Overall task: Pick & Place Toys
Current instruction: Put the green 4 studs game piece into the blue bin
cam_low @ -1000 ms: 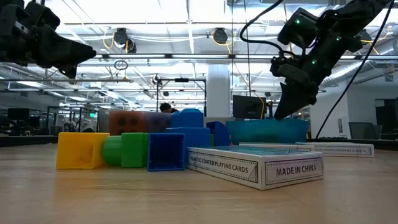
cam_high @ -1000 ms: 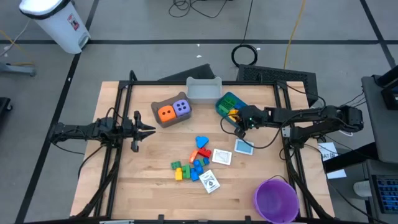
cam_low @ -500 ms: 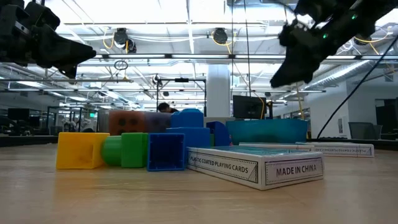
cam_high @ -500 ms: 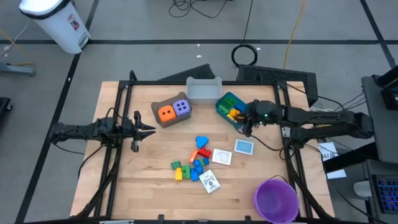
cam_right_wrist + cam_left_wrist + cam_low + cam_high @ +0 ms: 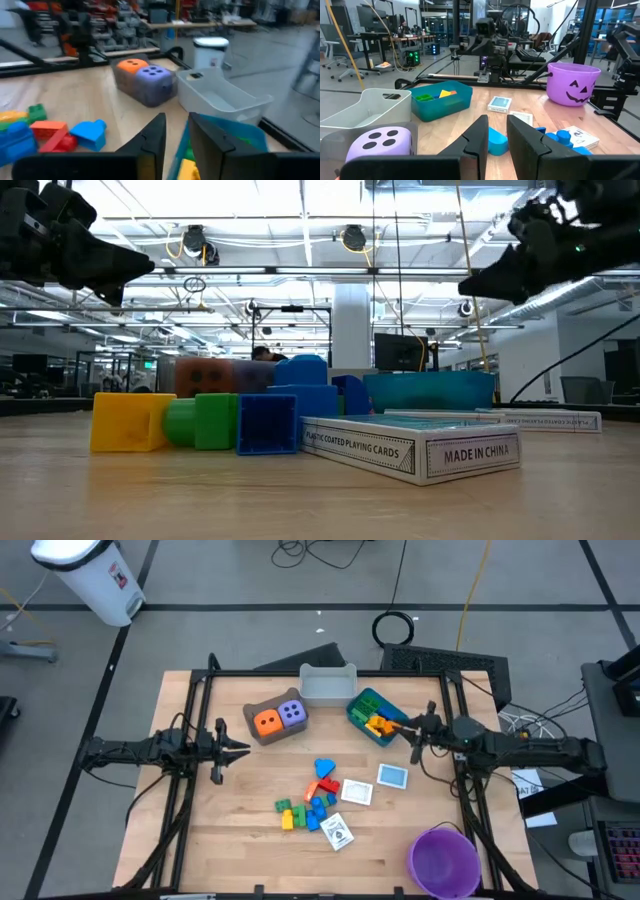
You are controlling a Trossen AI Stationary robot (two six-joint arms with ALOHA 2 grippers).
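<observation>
Right gripper (image 5: 405, 726) has backed off rightward from the blue bin (image 5: 368, 716), fingers nearly together, empty, probably just dropped a brick. Left gripper (image 5: 243, 749) waits mid-left, nearly closed. Remaining bricks (image 5: 305, 808) and cards (image 5: 357, 791) sit lower center.

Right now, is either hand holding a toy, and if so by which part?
Neither. The left hand and the right hand both have their fingers nearly together with nothing between them, both above the table.
</observation>
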